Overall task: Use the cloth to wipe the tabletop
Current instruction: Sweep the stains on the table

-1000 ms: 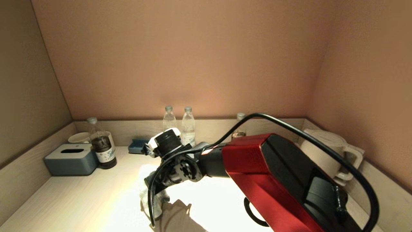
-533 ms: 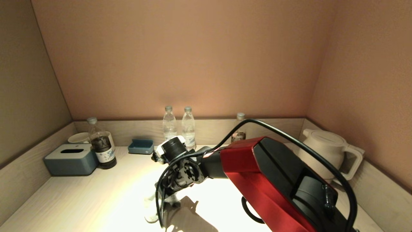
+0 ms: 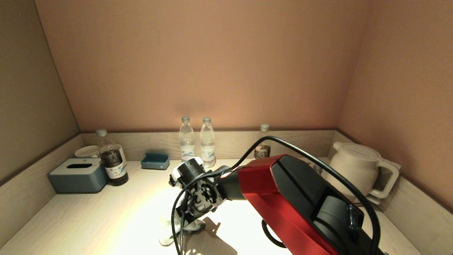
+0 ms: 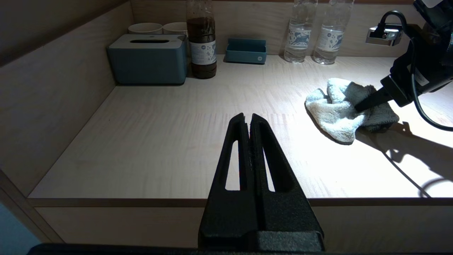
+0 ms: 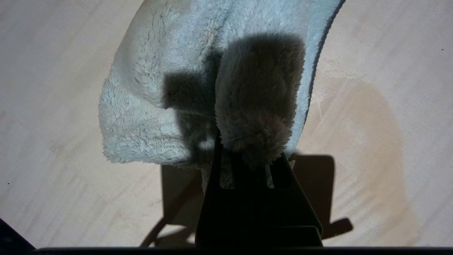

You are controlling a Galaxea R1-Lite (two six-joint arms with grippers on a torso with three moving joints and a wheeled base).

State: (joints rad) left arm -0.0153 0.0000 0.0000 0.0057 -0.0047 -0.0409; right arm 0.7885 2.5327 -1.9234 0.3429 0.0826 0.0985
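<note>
The pale blue fluffy cloth point(image 3: 165, 236) lies crumpled on the light wooden tabletop point(image 3: 88, 219), near the middle front. My right gripper point(image 3: 193, 222) points down at it and is shut on a fold of the cloth point(image 5: 170, 88). The fold covers the fingertips of the right gripper point(image 5: 247, 156). In the left wrist view the cloth point(image 4: 336, 113) spreads to the left of the right gripper point(image 4: 364, 104). My left gripper point(image 4: 250, 118) is shut and empty, parked over the table's front edge, left of the cloth.
Along the back stand a grey-blue tissue box point(image 3: 78, 174), cups point(image 3: 86, 151), a dark bottle point(image 3: 112, 159), a blue tray point(image 3: 155, 161), two water bottles point(image 3: 187, 140) and another bottle point(image 3: 263, 147). A white kettle point(image 3: 357, 166) is at the right. A darker patch point(image 5: 357, 141) marks the tabletop beside the cloth.
My right arm has dropped lower and its wrist has shifted right, dragging the cloth a little right and toward the front. The kettle and back bottles are now uncovered.
</note>
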